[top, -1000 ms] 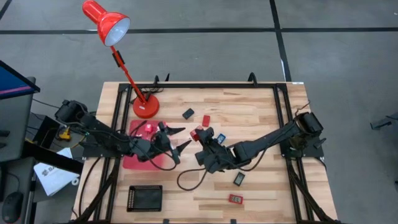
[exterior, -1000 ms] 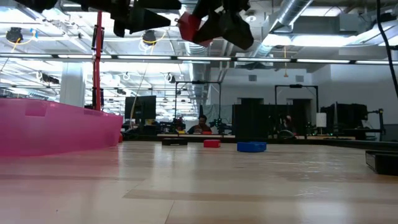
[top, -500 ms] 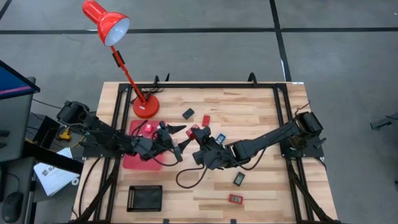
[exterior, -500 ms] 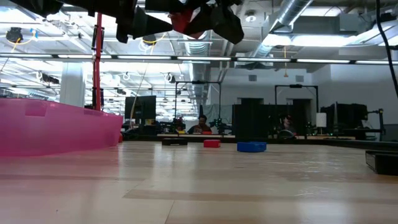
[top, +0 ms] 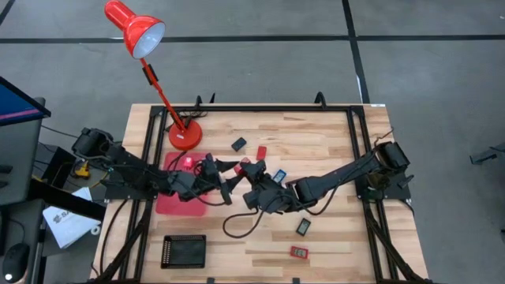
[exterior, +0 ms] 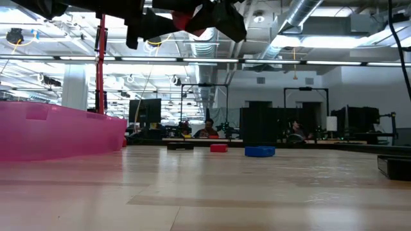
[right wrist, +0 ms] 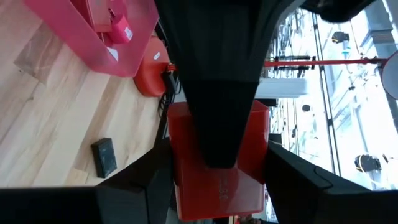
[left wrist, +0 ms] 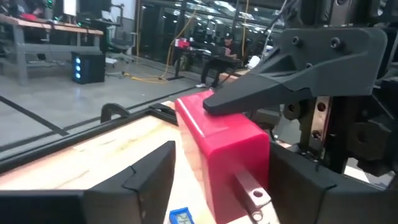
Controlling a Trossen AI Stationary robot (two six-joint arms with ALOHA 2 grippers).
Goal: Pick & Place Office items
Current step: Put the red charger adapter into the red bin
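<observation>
A red block point(top: 245, 167) hangs in mid-air above the table's middle, just right of the pink tray point(top: 167, 203). My right gripper point(top: 251, 178) reaches in from the right and is shut on it. My left gripper point(top: 230, 178) comes from the left, open. In the left wrist view its two fingers point(left wrist: 149, 174) stand on either side of the block point(left wrist: 224, 149); I cannot tell whether they touch it. The low view shows both grippers crowded at the block point(exterior: 184, 19), high above the tabletop. My right gripper pinches the red block between its two fingers, coming roughly level from the table's right. One finger point(left wrist: 267, 93) lies flat on the block's upper face point(left wrist: 211, 121). In its own wrist view, the block point(right wrist: 217, 180) fills the gap between the fingers. It is lifted clear.
Small pieces lie on the wood: black point(top: 238, 144), red point(top: 261, 150), blue point(top: 278, 174), black point(top: 304, 227) and red point(top: 299, 252). A black tray point(top: 183, 251) sits near the front left, the red lamp's base point(top: 185, 136) at the far left. A cable point(top: 237, 227) loops below the grippers.
My right gripper has carried the red block toward the table's left and a little up, toward my left gripper. My left gripper has barely moved, and its fingers now flank the block instead of standing apart from it.
</observation>
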